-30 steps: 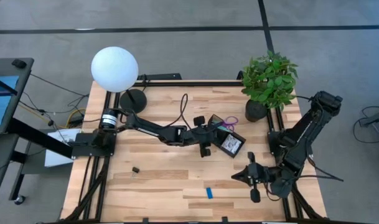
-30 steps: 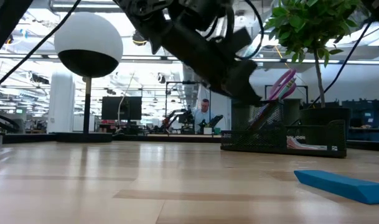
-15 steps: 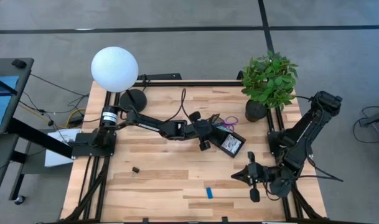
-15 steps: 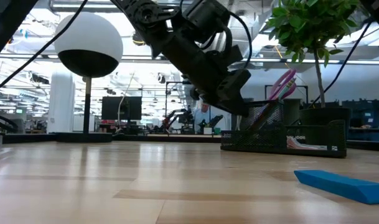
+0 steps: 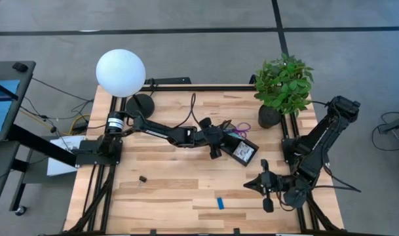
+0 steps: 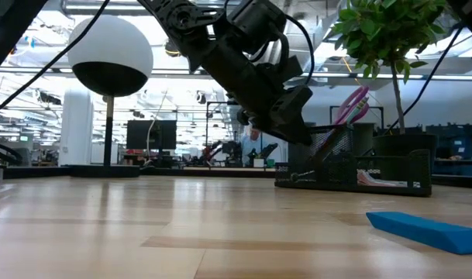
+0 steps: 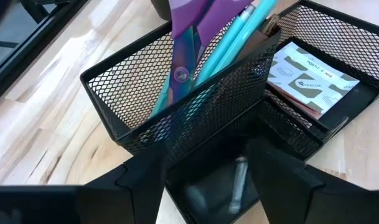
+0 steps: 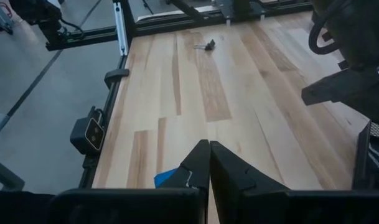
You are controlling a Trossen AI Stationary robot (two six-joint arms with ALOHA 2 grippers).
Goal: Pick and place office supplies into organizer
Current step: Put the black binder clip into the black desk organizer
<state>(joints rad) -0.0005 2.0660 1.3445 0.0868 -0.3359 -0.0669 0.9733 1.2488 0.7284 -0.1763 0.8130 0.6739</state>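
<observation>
The black mesh organizer (image 5: 246,149) (image 7: 145,106) stands right of the table's middle. Its tall back section holds purple-handled scissors (image 7: 184,43) and teal pens (image 7: 229,46). A white patterned packet (image 7: 308,78) lies in its low tray. My left gripper (image 7: 208,180) (image 5: 220,145) hangs open just above a low compartment at the organizer's left side, where a small dark piece with a pale glint (image 7: 239,180) lies. A blue block (image 5: 220,203) and a tiny black piece (image 5: 142,178) lie on the wood. My right gripper (image 8: 209,158) (image 5: 247,186) is shut and clear of the table near the right front.
A lamp with a white globe (image 5: 120,72) and a round black base (image 5: 141,103) stands at the far left. A potted plant (image 5: 284,85) stands at the far right, just behind the organizer. A dark cable (image 5: 194,108) loops over the wood behind my left arm.
My left gripper has shifted a little toward the table's far edge beside the organizer and has rolled at the wrist. In the low view its fingers stand wider apart now than before, and a pale glint now shows low in the organizer.
</observation>
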